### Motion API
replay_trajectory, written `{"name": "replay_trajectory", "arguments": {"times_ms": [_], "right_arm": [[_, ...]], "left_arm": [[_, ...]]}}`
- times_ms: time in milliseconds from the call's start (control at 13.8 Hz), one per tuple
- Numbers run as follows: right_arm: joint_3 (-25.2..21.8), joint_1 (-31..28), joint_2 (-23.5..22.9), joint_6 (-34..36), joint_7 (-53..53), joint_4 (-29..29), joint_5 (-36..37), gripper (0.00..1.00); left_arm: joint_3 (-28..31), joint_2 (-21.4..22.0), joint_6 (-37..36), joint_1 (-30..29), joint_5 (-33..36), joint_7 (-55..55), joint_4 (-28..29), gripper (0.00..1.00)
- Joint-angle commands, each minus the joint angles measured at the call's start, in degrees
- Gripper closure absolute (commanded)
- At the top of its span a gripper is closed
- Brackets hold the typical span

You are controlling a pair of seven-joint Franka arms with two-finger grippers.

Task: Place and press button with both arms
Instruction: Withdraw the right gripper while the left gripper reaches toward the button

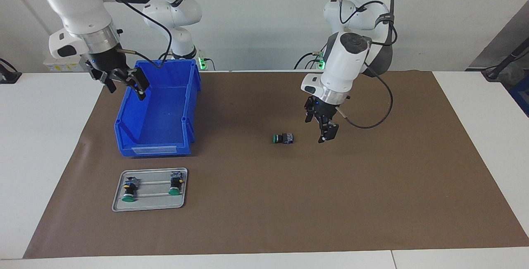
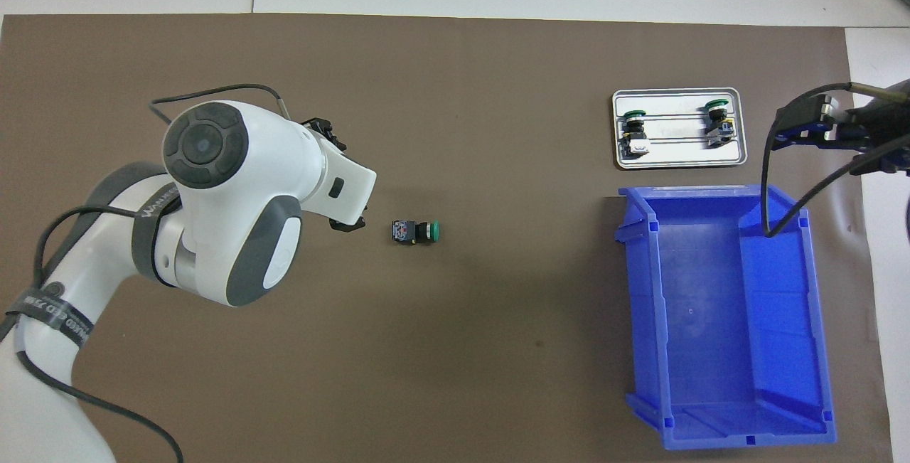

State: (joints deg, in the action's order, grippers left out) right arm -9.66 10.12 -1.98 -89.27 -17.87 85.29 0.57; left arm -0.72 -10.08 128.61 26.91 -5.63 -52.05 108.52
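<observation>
Facing view, upper corner of the frame: right gripper up in the air over the rim of the blue bin, jaws spread and holding nothing; still moving.

Lower in the frame, below the bin: metal tray with two spare buttons lying in it.

Mid-frame: the button on its side on the brown mat that covers the surface, green cap toward the bin, grey-blue block toward the left gripper.

Just beside that block end: left gripper well above the mat, jaws spread, apart from the button and touching nothing.

Likely step: closing in for the grasp. To do it well:
- Centre the jaws over the black body, not the cap.
- Come down straight, without nudging a body that can roll.
- Pinch across the cylinder.
- Keep the cap free for the other arm's press.
</observation>
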Motion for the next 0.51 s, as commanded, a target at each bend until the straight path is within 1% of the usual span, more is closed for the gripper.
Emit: {"name": "replay_trajectory", "arguments": {"times_ms": [0,73,145,290,435], "right_arm": [[0.17,-2.20,2.58,2.00,3.02,2.32,-1.19,0.00],[0.08,-2.47,3.55,1.90,2.84,3.73,-1.19,0.00],[0.17,-2.47,3.56,1.90,2.84,3.83,-1.10,0.00],[0.25,-2.47,3.82,3.30,3.10,3.13,-0.84,0.00],[0.26,-2.56,3.82,4.62,5.37,2.43,-0.49,0.00]], "left_arm": [[0.90,-3.36,5.05,4.18,-0.53,-1.56,0.90,0.00],[0.90,-4.42,5.77,5.16,-0.61,-1.47,0.90,0.00],[0.90,-5.82,6.64,5.51,-0.70,-1.21,0.64,0.00],[0.81,-9.33,12.68,7.97,-0.79,-0.94,0.72,0.00],[0.81,-10.93,14.12,9.82,-0.79,-0.77,1.07,0.00]]}}
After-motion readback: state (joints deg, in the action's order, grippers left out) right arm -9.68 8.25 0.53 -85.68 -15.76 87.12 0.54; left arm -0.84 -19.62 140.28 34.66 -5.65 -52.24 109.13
